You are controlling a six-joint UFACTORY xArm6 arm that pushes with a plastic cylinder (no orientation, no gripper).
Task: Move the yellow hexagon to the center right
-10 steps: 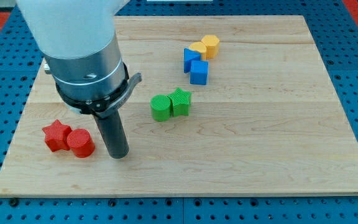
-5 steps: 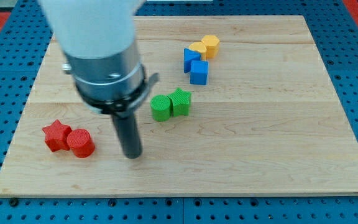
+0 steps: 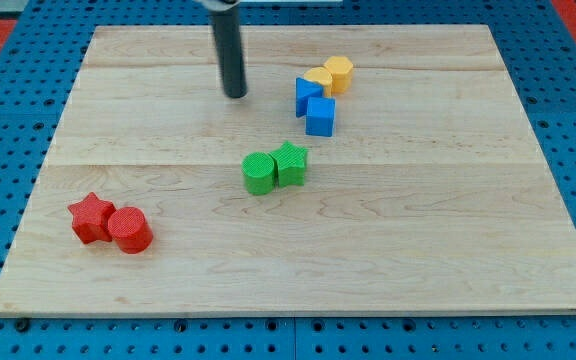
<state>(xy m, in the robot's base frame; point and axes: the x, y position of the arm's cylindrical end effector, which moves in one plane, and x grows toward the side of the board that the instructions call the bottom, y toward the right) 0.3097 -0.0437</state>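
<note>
The yellow hexagon (image 3: pixel 340 72) sits near the view's top, right of centre, touching a second yellow block (image 3: pixel 318 77) on its left whose shape I cannot make out. My tip (image 3: pixel 235 94) rests on the board to the left of this cluster, well apart from the yellow hexagon, with two blue blocks between them. The rod rises straight up out of the view's top.
Two blue blocks (image 3: pixel 308 92) (image 3: pixel 320 116) stand just below and left of the yellow ones. A green cylinder (image 3: pixel 258 173) and green star (image 3: pixel 291 163) touch at mid-board. A red star (image 3: pixel 90 217) and red cylinder (image 3: pixel 129 229) sit at lower left on the wooden board (image 3: pixel 448 220).
My tip has moved from the lower left, beside the red blocks, up and right to the top of the board, left of the blue blocks. No block has moved.
</note>
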